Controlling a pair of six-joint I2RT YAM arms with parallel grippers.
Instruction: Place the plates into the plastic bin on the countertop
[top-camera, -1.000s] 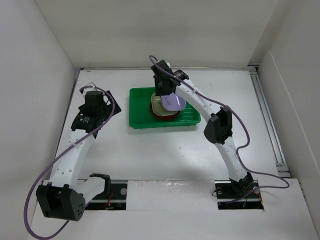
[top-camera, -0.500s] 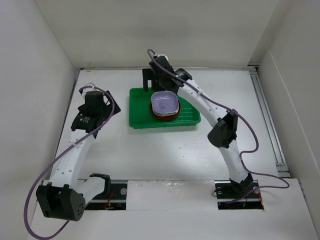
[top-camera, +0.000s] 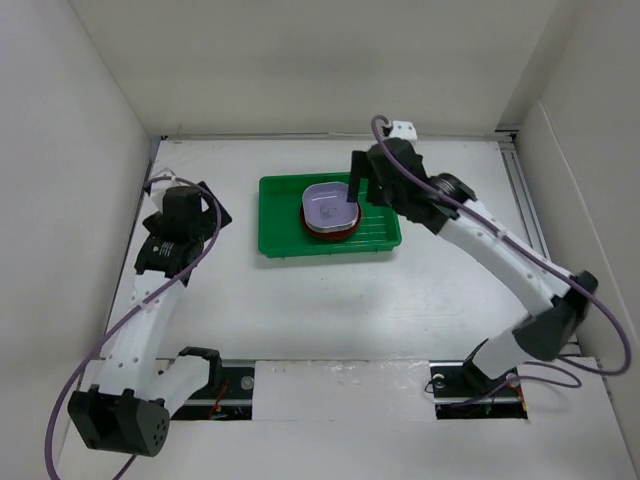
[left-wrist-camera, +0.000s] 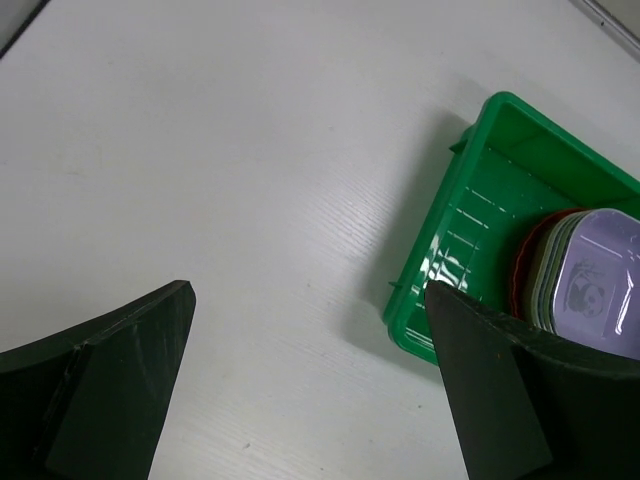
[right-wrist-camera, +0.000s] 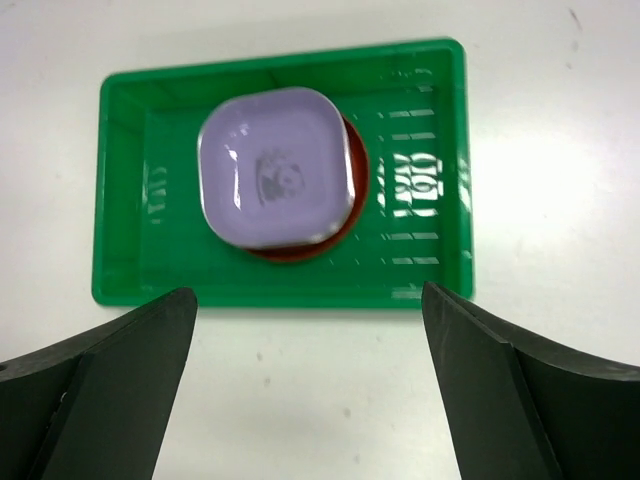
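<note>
plates (right-wrist-camera: 275, 180) sit in bin (right-wrist-camera: 430, 250); left fingers (left-wrist-camera: 100, 390), right fingers (right-wrist-camera: 100, 400) gape empty.

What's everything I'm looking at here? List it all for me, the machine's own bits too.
plastic bin: one, bright green, mid-countertop.
lavender dish: one, top of the stack in the bin.
reddish-brown plate: at least one, under the stack.
other dishes: count unclear, pale edges between those.
countertop: one, white.
walls: white, around it.
left gripper: black, open, empty, left of the bin.
right gripper: black, open, empty, above the bin.

plates (top-camera: 329, 209) stacked in plastic bin (top-camera: 280, 215)
</note>
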